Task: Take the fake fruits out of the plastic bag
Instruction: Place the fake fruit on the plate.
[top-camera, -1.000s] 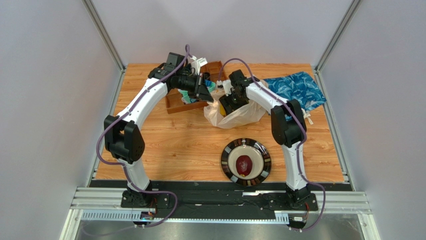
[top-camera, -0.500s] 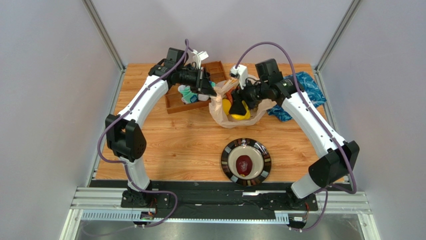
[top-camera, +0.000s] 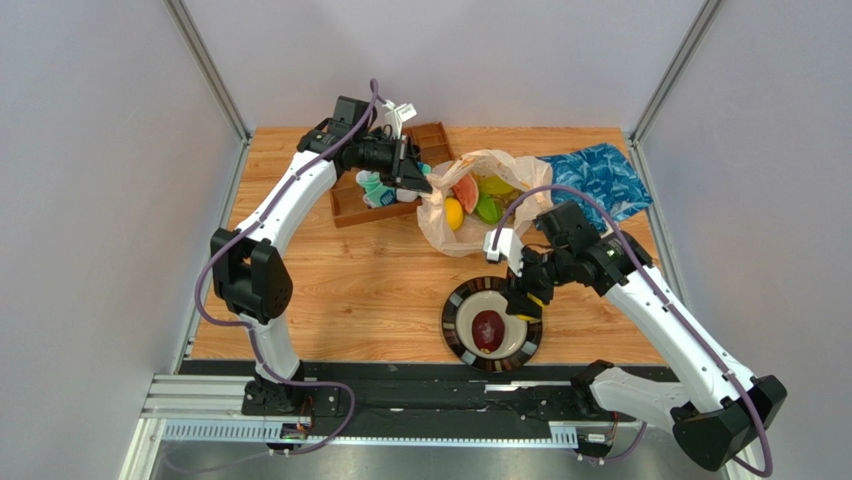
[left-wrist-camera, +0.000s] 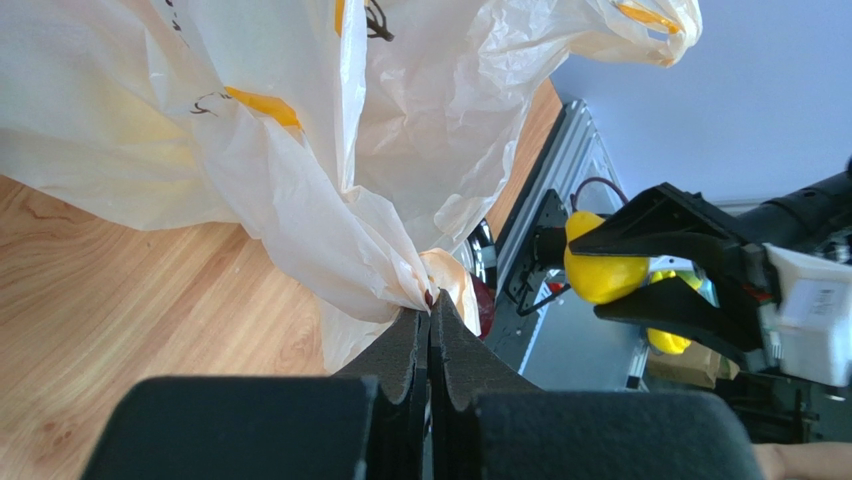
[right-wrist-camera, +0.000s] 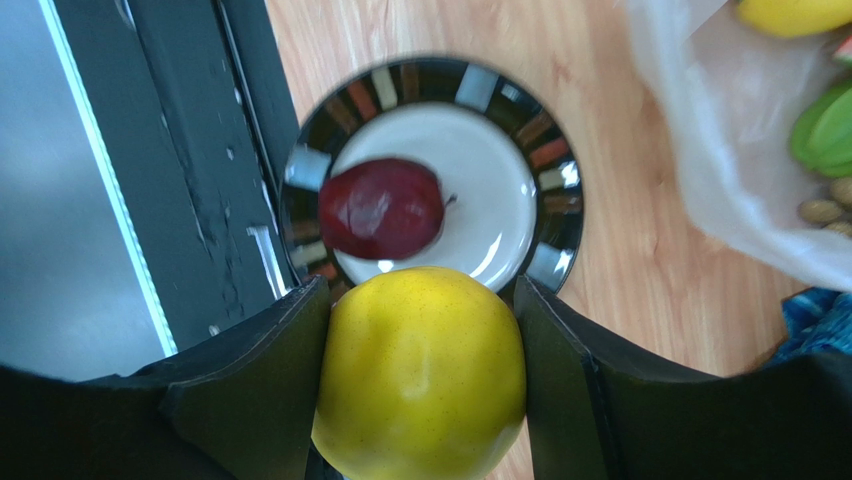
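At the near edge of the wooden table (top-camera: 350, 290), toward 6 o'clock, sits a round plate with a dark striped rim (top-camera: 450, 322). A dark red round plastic fruit (top-camera: 488, 331) lies on its white centre. The right gripper (top-camera: 529, 300) hangs over the plate's rim at about 2 o'clock. Its black fingers are spread to the width of a smooth yellow plastic pear (right-wrist-camera: 420, 370) and clamp it on both sides. The top view gives only a sliver of that yellow; the right wrist view shows the pear's whole rounded body between the pads.

Farther back, at 12 o'clock from the plate, the large translucent beige crinkly plastic bag (top-camera: 436, 226) lies with its mouth open. Inside show a red watermelon slice (top-camera: 465, 192), a small yellow fruit (top-camera: 453, 213), a green piece (top-camera: 487, 209) and a yellow-green starfruit (top-camera: 496, 185). Tan oval pieces (right-wrist-camera: 823, 211) appear in the open mouth in the right wrist view.

The left gripper (top-camera: 421, 186) sits at the bag's 9 o'clock edge. Its wrist view shows what the top view hides: the fingers pressed flat together, pinching a gathered fold of the bag.

Behind, at 10 o'clock, a brown wooden tray (top-camera: 345, 207) holds teal-and-white packets (top-camera: 375, 188). A blue patterned bag (top-camera: 592, 176) lies at 2 o'clock.
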